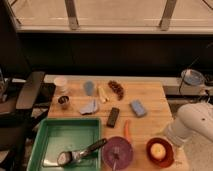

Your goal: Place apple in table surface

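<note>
Camera view: the apple [158, 150] sits in the 1 red bowl [149, 159] at the front-right corner of the table surface [150, 95] — not yet on bare wood. The gripper [173, 138] hangs just beside that bowl, probably placed for a reach — released or clenched, I cannot tell.

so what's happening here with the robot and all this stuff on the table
A robot arm hangs at the table's right edge, beside the red bowl. The apple sits in that bowl, not yet on the table surface. The gripper shows faintly at the end of the arm's white body.
</note>
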Robot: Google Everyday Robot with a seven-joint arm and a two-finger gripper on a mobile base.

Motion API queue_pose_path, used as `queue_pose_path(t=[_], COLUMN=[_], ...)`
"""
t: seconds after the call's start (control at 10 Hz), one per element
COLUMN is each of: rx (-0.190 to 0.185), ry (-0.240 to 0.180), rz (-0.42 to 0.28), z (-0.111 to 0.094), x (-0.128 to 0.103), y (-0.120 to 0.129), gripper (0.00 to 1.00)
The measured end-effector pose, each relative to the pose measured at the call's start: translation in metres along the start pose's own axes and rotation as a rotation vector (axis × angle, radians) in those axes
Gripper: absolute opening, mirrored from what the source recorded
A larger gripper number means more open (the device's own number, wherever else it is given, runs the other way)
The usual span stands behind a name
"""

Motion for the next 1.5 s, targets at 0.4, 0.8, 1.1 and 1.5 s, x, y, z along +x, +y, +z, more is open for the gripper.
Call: queue_pose_path(t=[0.4, 0.8, 1.1, 1.5], rx=[-0.009, 0.006, 0.099, 0.168], ry=[-0.011, -0.045, -0.041, 0.027], rz=[0.031, 0.003, -0.038, -0.106], z=[0.018, 0.026, 0.005, -0.042], x=[0.009, 0.004, -0.005, -0.023], y=[0.016, 0.025, 0.025, 0.011], gripper=[0.76, 0.76, 0.76, 0.76])
